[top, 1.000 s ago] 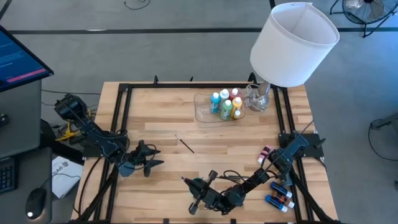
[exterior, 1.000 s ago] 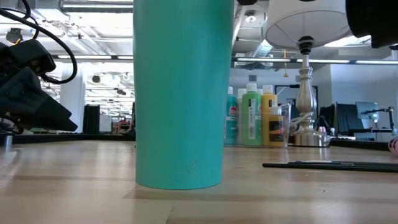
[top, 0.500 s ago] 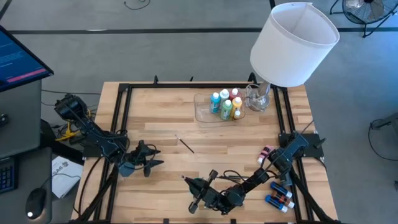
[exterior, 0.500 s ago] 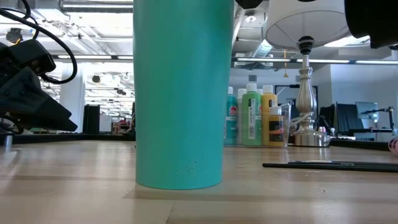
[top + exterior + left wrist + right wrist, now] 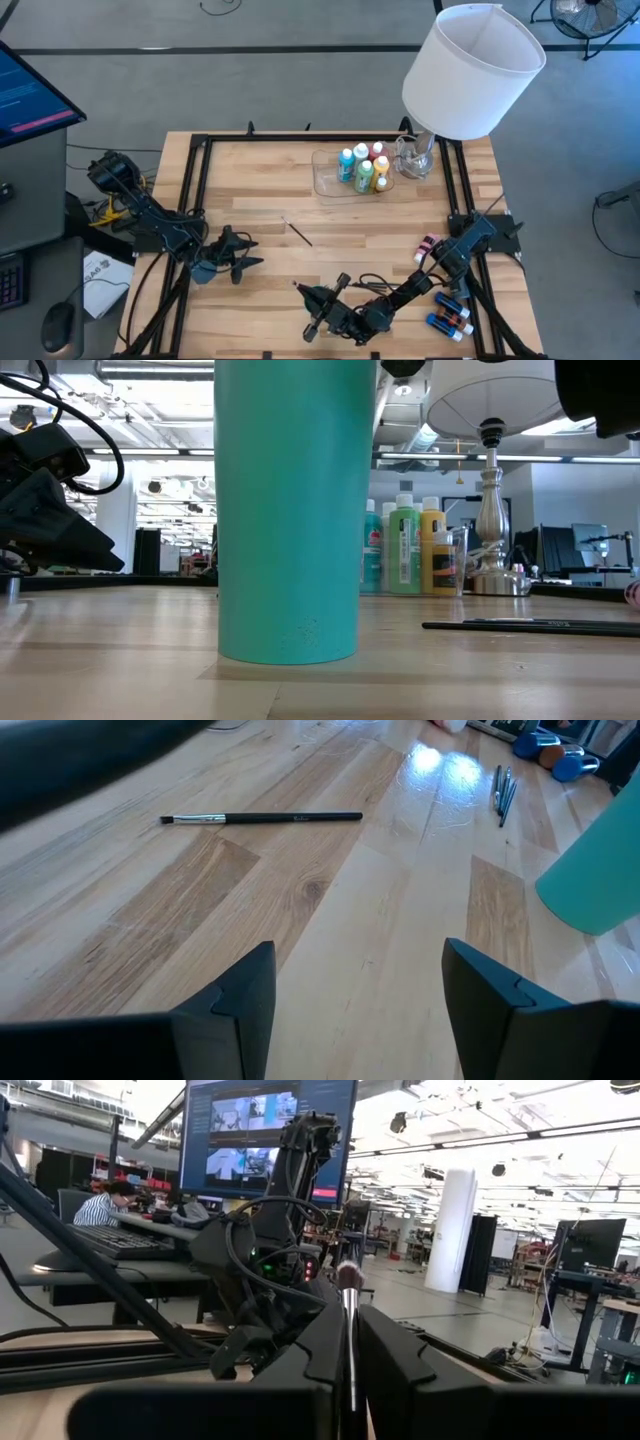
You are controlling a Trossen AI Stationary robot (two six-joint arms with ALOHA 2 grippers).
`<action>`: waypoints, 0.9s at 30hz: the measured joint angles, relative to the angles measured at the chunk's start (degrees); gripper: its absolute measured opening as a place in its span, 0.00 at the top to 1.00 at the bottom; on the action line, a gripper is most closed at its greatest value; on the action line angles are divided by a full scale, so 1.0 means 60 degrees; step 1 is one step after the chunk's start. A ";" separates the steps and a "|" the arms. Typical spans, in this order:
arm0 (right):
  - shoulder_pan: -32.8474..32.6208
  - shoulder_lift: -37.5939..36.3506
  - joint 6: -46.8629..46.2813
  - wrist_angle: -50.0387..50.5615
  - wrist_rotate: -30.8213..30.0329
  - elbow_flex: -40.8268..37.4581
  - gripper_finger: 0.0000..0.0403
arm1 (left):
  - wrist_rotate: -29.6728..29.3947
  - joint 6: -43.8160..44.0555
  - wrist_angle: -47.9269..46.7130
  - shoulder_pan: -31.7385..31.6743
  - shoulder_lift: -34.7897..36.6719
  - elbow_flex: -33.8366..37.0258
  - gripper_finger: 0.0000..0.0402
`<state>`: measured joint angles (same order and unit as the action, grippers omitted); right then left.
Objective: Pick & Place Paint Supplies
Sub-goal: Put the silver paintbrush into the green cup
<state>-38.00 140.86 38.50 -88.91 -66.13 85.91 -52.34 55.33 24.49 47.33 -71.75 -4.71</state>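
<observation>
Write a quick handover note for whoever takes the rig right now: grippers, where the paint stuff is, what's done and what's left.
Right gripper: shut on a brush, at the front edge by the teal cup.
Left gripper: open, empty, low over the table's left.
Done: paint bottles stand in the clear tray.
Left: one brush mid-table, tiny bottles at the table's front right.

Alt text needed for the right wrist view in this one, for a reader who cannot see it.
The right gripper has its two dark fingers shut on a thin dark-handled paintbrush that stands upright, its brown bristle tip above the fingertips. Behind it are the left arm, a monitor and a person seated at a desk.
</observation>
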 joint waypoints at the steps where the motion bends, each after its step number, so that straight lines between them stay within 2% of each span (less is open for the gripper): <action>1: 0.0000 0.0000 0.0000 0.0001 0.0000 0.0000 0.94 | 0.0000 0.0000 0.0000 0.0003 0.0000 0.0000 0.54; 21: 0.0025 0.0007 -0.0179 0.0307 -0.0002 0.0000 0.91 | -0.0025 0.0000 -0.0004 0.0001 0.0000 0.0000 0.54; 27: -0.0044 0.0007 0.0095 -0.0152 0.0047 0.0000 0.91 | -0.0025 0.0000 -0.0004 0.0000 0.0000 0.0000 0.54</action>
<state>-38.26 140.90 39.07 -89.82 -65.85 85.91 -52.49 55.33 24.47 47.33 -71.75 -4.71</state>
